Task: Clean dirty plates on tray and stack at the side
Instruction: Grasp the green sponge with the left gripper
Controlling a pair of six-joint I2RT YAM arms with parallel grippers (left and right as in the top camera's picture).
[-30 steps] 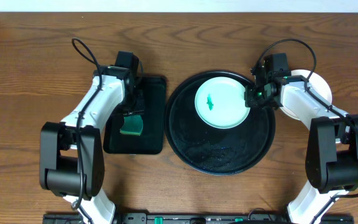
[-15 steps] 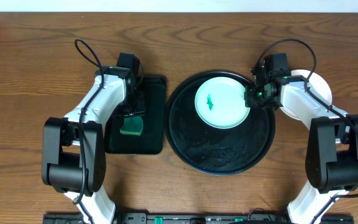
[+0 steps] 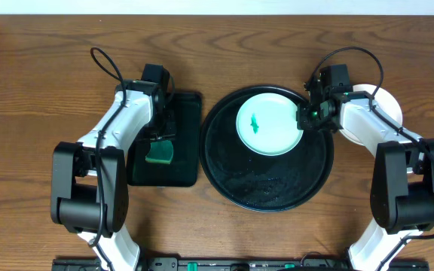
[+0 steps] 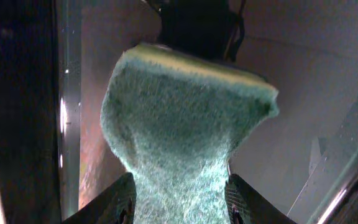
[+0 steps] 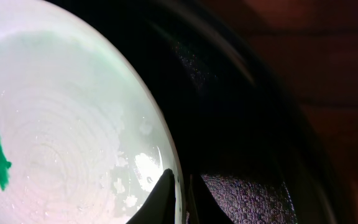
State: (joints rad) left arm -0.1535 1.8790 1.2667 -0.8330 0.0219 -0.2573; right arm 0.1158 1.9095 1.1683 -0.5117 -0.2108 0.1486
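Observation:
One pale-mint plate [image 3: 270, 124] with a green smear [image 3: 255, 123] lies on the far half of the round black tray [image 3: 268, 192]. My right gripper [image 3: 306, 118] is shut on the plate's right rim. In the right wrist view its fingers [image 5: 182, 200] straddle the edge of the plate [image 5: 61, 112], with the tray [image 5: 247, 118] beneath. White plates [image 3: 389, 105] lie right of the tray, partly hidden by my right arm. My left gripper [image 3: 160, 141] is part open at a green sponge [image 3: 159, 154], which fills the left wrist view [image 4: 185, 124] between the fingers [image 4: 179, 202].
A smaller rectangular black tray [image 3: 181, 143] lies left of the round tray, under the sponge and left gripper. Bare wooden table [image 3: 36, 90] lies around both trays. Both arms reach in from the near edge.
The left arm's elbow has shifted slightly to the right. The sponge, the plate and the right gripper have stayed where they were.

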